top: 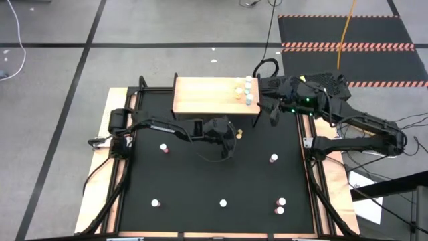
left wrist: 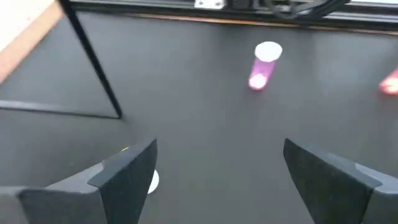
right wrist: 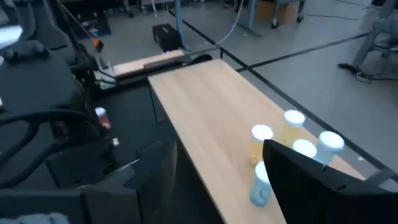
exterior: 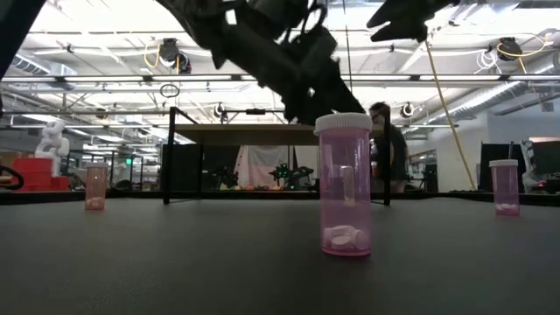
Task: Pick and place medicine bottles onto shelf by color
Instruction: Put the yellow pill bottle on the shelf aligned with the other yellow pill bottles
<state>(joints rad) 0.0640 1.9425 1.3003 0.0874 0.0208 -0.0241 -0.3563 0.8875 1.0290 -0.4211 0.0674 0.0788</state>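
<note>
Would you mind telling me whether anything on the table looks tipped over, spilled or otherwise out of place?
Nothing stands out. The bottles on the shelf stand upright in a cluster, and the pink bottles scattered on the black mat look upright too.

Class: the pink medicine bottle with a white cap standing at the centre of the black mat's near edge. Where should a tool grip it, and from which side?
Grip the pink medicine bottle around its straight cylindrical body, just under the wider white cap, descending from above with fingers on opposite sides. It stands upright with open mat around it, so probably any side works.

Pink bottle [exterior: 344, 185], tan shelf [top: 204, 94]
</note>
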